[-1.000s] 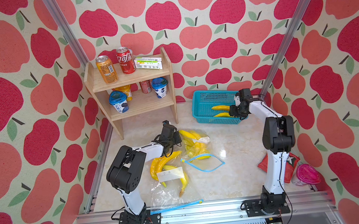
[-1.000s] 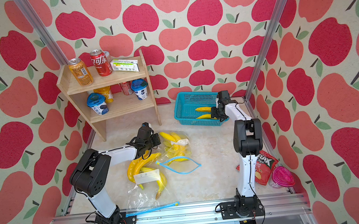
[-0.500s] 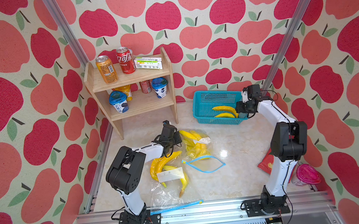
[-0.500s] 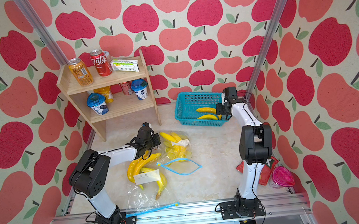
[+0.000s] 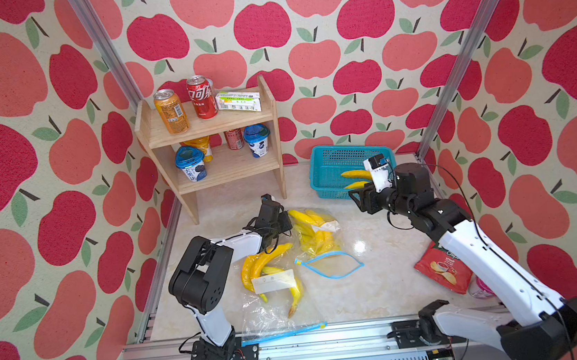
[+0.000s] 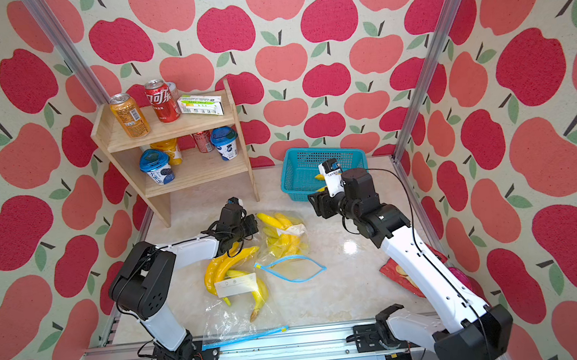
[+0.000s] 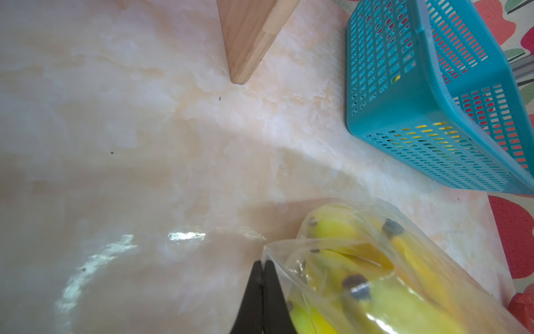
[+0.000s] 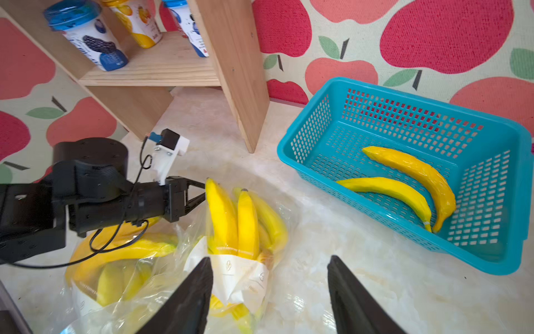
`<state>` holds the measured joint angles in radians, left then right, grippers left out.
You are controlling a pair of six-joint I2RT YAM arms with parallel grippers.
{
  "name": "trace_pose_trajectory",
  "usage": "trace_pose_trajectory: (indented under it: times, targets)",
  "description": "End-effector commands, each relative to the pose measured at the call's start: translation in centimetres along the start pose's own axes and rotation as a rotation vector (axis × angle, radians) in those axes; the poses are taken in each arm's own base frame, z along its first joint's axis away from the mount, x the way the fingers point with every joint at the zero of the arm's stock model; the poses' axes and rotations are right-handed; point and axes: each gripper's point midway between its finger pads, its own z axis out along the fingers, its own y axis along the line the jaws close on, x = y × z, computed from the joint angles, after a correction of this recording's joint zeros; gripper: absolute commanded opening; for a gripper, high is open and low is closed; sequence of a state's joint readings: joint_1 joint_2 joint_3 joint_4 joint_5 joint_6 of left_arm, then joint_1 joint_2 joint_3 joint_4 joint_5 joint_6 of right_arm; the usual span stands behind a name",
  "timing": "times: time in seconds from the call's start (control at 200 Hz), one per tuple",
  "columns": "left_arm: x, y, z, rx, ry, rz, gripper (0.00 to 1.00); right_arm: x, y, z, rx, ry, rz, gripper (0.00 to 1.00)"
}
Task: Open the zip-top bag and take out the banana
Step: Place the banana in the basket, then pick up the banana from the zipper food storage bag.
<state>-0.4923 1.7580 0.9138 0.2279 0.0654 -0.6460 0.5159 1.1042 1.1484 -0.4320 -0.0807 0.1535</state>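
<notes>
Right pincer point(image 8: 269, 260), open-jawed and empty, has left the basket point(image 8: 313, 127); left pincer point(image 7: 262, 267) clamps the zip-top bag point(image 7: 332, 260): next banana point(image 8: 222, 214) due.

left claw point(image 7: 262, 264): pinched closed, low | right claw point(image 8: 270, 258): jaws apart, raised

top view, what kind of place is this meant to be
Probably a robot test cell dressed as a little shop: apple-print walls on an aluminium frame, a wooden shelf of drink cans and cups, and two arms bolted to a front rail.
</notes>
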Motion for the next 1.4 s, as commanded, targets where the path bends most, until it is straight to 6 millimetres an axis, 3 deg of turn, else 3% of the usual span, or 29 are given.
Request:
trace_pose_trajectory:
  times: [0.0, 0.19, 0.31, 0.59, 0.71, 0.81, 0.985, 1.245, 1.395]
  targets:
    - [0.6, 0.1, -0.1, 0.019, 0.035, -0.023, 0.0, 5.1, -0.1, -0.7, 0.038, 0.143, -0.016, 0.61]
    - [0.0, 0.1, -0.3, 0.028, 0.031, -0.028, 0.0, 7.1, 3.1, -4.3, -0.072, 0.214, 0.101, 0.63]
    - [-0.2, -0.1, -0.6, 0.032, 0.026, -0.022, 0.0, 9.3, 7.0, -5.3, -0.203, 0.341, 0.185, 0.63]
    - [0.3, -0.5, -1.2, 0.051, 0.015, -0.016, 0.0, 15.0, 11.9, -7.3, -0.297, 0.499, 0.4, 0.61]
    - [0.7, -0.8, -1.1, 0.066, 0.022, -0.012, 0.0, 17.4, 11.2, -6.4, -0.188, 0.534, 0.418, 0.6]
    - [1.1, -0.8, -1.3, 0.069, 0.027, -0.013, 0.0, 17.9, 11.8, -5.5, -0.177, 0.499, 0.449, 0.56]
    - [1.7, -0.8, -1.4, 0.092, 0.037, -0.022, 0.0, 19.4, 10.9, -3.7, -0.097, 0.431, 0.516, 0.53]
    - [2.1, -1.5, -1.7, 0.128, 0.038, -0.013, 0.0, 18.4, 8.9, -0.7, 0.055, 0.317, 0.523, 0.58]
    - [2.0, -1.9, -1.9, 0.144, 0.027, -0.005, 0.0, 18.7, 9.5, 2.0, 0.059, 0.332, 0.568, 0.58]
